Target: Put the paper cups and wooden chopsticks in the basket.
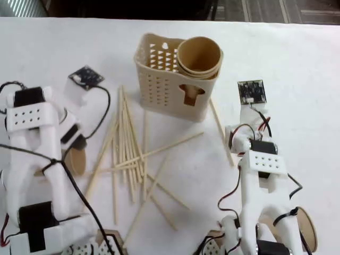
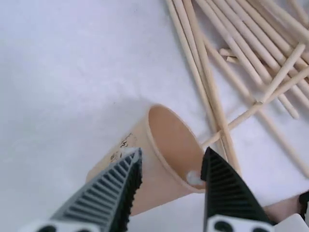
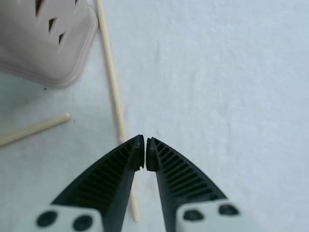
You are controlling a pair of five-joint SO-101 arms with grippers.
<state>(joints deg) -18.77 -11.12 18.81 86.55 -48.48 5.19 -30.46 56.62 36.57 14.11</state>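
The left gripper (image 2: 172, 155) is spread wide, one finger on each side of a paper cup (image 2: 169, 137) that lies on its side on the white table (image 2: 63, 63), mouth turned toward the chopsticks (whether the pads actually touch the cup, I can't tell). Just beyond the cup, farther out from the fingertips, the loose wooden chopsticks (image 2: 231, 53) lie crossed in a heap.

Over to the right gripper (image 3: 145, 147): fingers pressed together, tips meeting, nothing between them. A single chopstick (image 3: 112, 82) runs out ahead of it and passes beneath one finger. Ahead and off to one side stands the basket (image 3: 53, 48), its corner just beside that stick. From above, a stack of paper cups (image 1: 199, 56) sits inside the basket, mouths up.
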